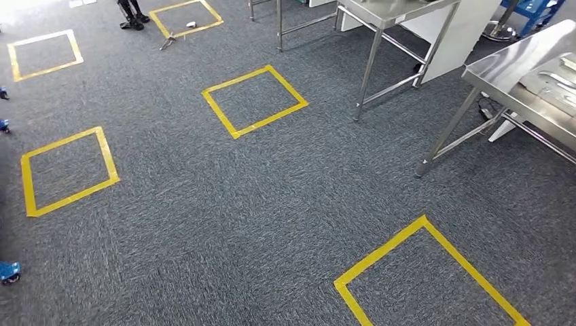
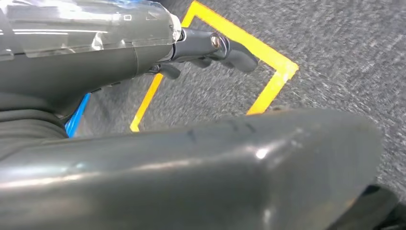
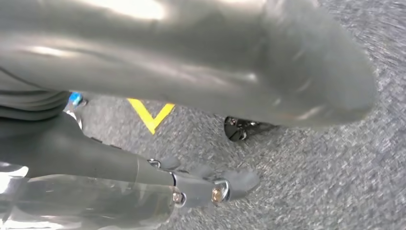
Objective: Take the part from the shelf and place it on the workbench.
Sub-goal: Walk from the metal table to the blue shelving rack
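Head view puts the workbench (image 1: pixel 523 64) far right; your left hand (image 2: pixel 210 48) and right hand (image 3: pixel 210 184) hang apart, holding nothing, so walking risks clipping its leg (image 1: pixel 445 136).

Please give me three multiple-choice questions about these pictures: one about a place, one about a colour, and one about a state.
1. In the head view, where do the steel tables stand?
A. lower left
B. upper right
C. centre

2. What colour are the tape squares on the floor?
A. red
B. white
C. yellow

3. What does the left hand hold?
A. nothing
B. a metal part
C. a blue box

Answers:
1 B, their legs and tops fill the upper right corner.
2 C, every square outline on the grey carpet is yellow.
3 A, in the left wrist view the fingers and the thumb are apart, with only floor between them.
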You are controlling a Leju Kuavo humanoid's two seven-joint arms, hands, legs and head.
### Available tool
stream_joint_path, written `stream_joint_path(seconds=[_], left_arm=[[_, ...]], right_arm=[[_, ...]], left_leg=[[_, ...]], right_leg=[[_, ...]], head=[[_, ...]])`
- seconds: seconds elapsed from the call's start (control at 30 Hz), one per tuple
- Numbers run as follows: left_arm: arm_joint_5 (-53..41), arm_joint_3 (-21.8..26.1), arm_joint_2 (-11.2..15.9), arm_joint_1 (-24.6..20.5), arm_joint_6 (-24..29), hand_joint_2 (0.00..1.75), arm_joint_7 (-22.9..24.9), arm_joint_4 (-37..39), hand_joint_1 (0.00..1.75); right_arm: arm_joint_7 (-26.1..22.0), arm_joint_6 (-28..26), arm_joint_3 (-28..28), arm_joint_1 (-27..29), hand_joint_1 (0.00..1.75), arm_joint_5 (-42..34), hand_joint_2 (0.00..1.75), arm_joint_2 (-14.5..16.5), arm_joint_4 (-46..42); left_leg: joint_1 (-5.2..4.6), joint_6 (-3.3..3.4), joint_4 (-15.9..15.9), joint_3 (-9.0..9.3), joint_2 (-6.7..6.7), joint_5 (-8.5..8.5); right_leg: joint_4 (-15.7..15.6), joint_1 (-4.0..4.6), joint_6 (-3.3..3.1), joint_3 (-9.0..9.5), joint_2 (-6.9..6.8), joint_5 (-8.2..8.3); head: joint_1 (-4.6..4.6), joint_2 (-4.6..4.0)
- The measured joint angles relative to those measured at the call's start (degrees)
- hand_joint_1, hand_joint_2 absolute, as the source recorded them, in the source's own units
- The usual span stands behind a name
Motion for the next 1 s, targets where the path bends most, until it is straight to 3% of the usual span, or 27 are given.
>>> stream_joint_path(seconds=[0.07, 0.1, 0.13, 0.2, 0.23, 0.3, 0.4, 0.47, 0.5, 0.57, 0.6, 0.63, 0.67, 0.73, 0.8, 0.87, 0.9, 0.97, 1.0], left_arm=[[0.1, 0.0, 0.0, 0.0, 0.0, 0.00, 0.0, 0.0, 0.00], [0.1, 0.0, 0.0, 0.1, 0.0, 0.00, 0.0, 0.0, 0.00], [0.2, 0.0, 0.1, 0.2, 0.0, 0.00, 0.0, 0.0, 0.00], [0.2, 0.0, 0.1, 0.4, 0.0, 0.00, 0.0, 0.0, 0.00], [0.1, 0.0, 0.1, 0.4, 0.0, 0.00, 0.0, 0.0, 0.00], [0.1, 0.0, 0.0, 0.3, 0.0, 0.00, 0.0, 0.0, 0.00], [0.1, 0.0, 0.1, 0.4, 0.0, 0.00, 0.0, 0.0, 0.00], [0.0, 0.0, 0.1, 0.4, 0.0, 0.00, 0.0, 0.0, 0.00], [0.0, 0.0, 0.1, 0.4, 0.1, 0.00, 0.0, 0.0, 0.00], [0.0, 0.0, 0.2, 0.3, 0.1, 0.00, 0.0, 0.0, 0.00], [0.0, 0.0, 0.2, 0.3, 0.1, 0.00, 0.0, 0.0, 0.00], [0.0, 0.0, 0.2, 0.3, 0.1, 0.00, 0.0, 0.0, 0.00], [0.0, 0.0, 0.2, 0.4, 0.1, 0.00, 0.0, 0.0, 0.00], [0.0, 0.0, 0.0, 0.4, 0.0, 0.00, 0.0, 0.0, 0.00], [-0.1, 0.0, -0.3, 0.4, 0.0, 0.00, 0.0, 0.0, 0.00], [-0.1, 0.0, -0.5, 0.4, 0.0, 0.00, 0.0, 0.0, 0.00], [-0.1, 0.0, -0.5, 0.5, 0.0, 0.00, 0.0, 0.0, 0.00], [-0.1, 0.0, -0.4, 0.5, 0.1, 0.00, 0.0, 0.0, 0.00], [-0.1, 0.0, -0.4, 0.4, 0.1, 0.00, 0.1, 0.0, 0.00]], right_arm=[[0.0, 0.0, 0.0, 0.1, 0.00, 0.2, 0.00, 0.0, 0.0], [0.0, 0.0, 0.0, 0.1, 0.00, 0.2, 0.00, 0.0, 0.1], [0.0, 0.0, 0.0, 0.1, 0.00, 0.3, 0.00, 0.0, 0.1], [0.0, 0.0, 0.0, 0.1, 0.00, 0.4, 0.00, 0.0, 0.1], [0.1, 0.0, 0.0, 0.1, 0.00, 0.4, 0.00, 0.0, 0.1], [0.2, -0.1, 0.0, -0.1, 0.00, 0.4, 0.00, -0.1, 0.1], [0.3, -0.2, 0.1, -0.5, 0.00, 0.5, 0.00, -0.1, 0.1], [0.3, -0.2, 0.1, -0.5, 0.00, 0.5, 0.00, -0.1, 0.1], [0.3, -0.2, 0.1, -0.5, 0.00, 0.5, 0.00, 0.0, 0.1], [0.3, -0.2, 0.1, -0.3, 0.00, 0.5, 0.00, 0.0, 0.1], [0.3, -0.2, 0.1, -0.2, 0.00, 0.5, 0.00, 0.0, 0.1], [0.3, -0.2, 0.1, -0.1, 0.00, 0.5, 0.00, 0.0, 0.1], [0.3, -0.2, 0.1, -0.1, 0.00, 0.5, 0.00, 0.0, 0.1], [0.3, -0.2, 0.1, 0.0, 0.00, 0.5, 0.00, -0.2, 0.1], [0.3, -0.3, 0.1, 0.1, 0.00, 0.5, 0.00, -0.5, 0.1], [0.3, -0.3, 0.2, -0.1, 0.00, 0.6, 0.00, -0.4, 0.1], [0.3, -0.3, 0.2, -0.2, 0.00, 0.6, 0.00, -0.4, 0.1], [0.3, -0.2, 0.3, -0.3, 0.00, 0.6, 0.00, -0.1, 0.1], [0.3, -0.2, 0.3, -0.2, 0.00, 0.6, 0.00, -0.1, 0.1]], left_leg=[[0.44, -0.55, 6.8, -3.23, 1.13, -3.01], [0.72, -0.89, 7.9, -3.65, 1.38, -3.04], [1.04, -1.27, 6.7, -2.87, 1.64, -1.96], [1.69, -2.09, -0.7, 1.29, 3.25, 1.66], [1.87, -2.17, -4.2, 3.18, 4.36, 2.96], [1.87, -1.38, -7.3, 4.71, 5.57, 3.67], [1.54, 0.33, -7.0, 4.36, 4.03, 3.63], [1.46, 1.03, -7.2, 4.38, 2.93, 3.89], [1.37, 1.29, -7.2, 4.24, 2.38, 4.02], [0.94, 1.66, -7.2, 3.95, 1.03, 4.22], [0.62, 1.80, -7.2, 3.90, 0.22, 4.29], [0.25, 1.92, -7.2, 3.89, -0.66, 4.34], [-0.13, 2.04, -7.2, 3.91, -1.54, 4.41], [-0.66, 2.27, -7.3, 3.89, -3.06, 4.58], [-0.62, 2.20, -7.5, 3.79, -4.31, 4.75], [-0.47, 1.77, -7.9, 3.75, -5.63, 4.96], [-0.59, 1.62, -8.0, 3.80, -5.61, 4.93], [-0.95, 1.07, -6.1, 3.03, -3.24, 3.33], [-0.83, 0.71, -3.4, 1.82, -1.38, 1.61]], right_leg=[[0.1, -0.06, 0.13, -0.08, -1.84, -0.16], [0.2, -0.17, 0.31, -0.11, -2.71, -0.30], [0.4, -0.34, 0.57, -0.11, -3.51, -0.47], [1.2, -0.72, 1.41, -0.05, -4.95, -1.03], [1.8, -0.75, 1.97, -0.06, -5.50, -1.46], [2.6, -0.61, 2.97, -0.02, -6.34, -2.11], [2.8, -1.00, 3.79, 0.44, -6.99, -2.57], [5.8, -1.35, 4.07, -0.76, -4.63, -4.97], [9.2, -1.37, 4.10, -2.39, -2.89, -6.96], [17.3, -1.04, 3.79, -6.70, -0.87, -10.22], [19.6, -0.73, 3.40, -8.16, -0.57, -10.37], [19.6, -0.36, 2.74, -8.59, -0.34, -9.25], [17.2, 0.14, 1.78, -7.93, 0.12, -7.09], [9.1, 1.49, -0.87, -5.02, 3.00, -2.44], [4.2, 2.41, -2.74, -3.25, 5.27, -0.34], [3.1, 2.46, -3.19, -2.76, 4.67, -0.02], [2.3, 2.27, -2.91, -2.23, 3.92, 0.26], [0.3, 1.59, -2.38, -1.13, 2.19, 0.89], [-0.3, 1.42, -2.03, -0.76, 1.26, 1.02]], head=[[-0.01, 0.00], [-0.01, 0.00], [-0.01, 0.00], [-0.02, 0.00], [-0.01, 0.00], [0.05, 0.00], [0.13, 0.00], [0.13, 0.00], [0.13, 0.00], [0.14, 0.00], [0.14, 0.00], [0.14, 0.00], [0.14, 0.00], [0.10, 0.00], [0.03, 0.00], [-0.01, 0.00], [-0.02, 0.00], [-0.03, 0.00], [-0.04, 0.00]])
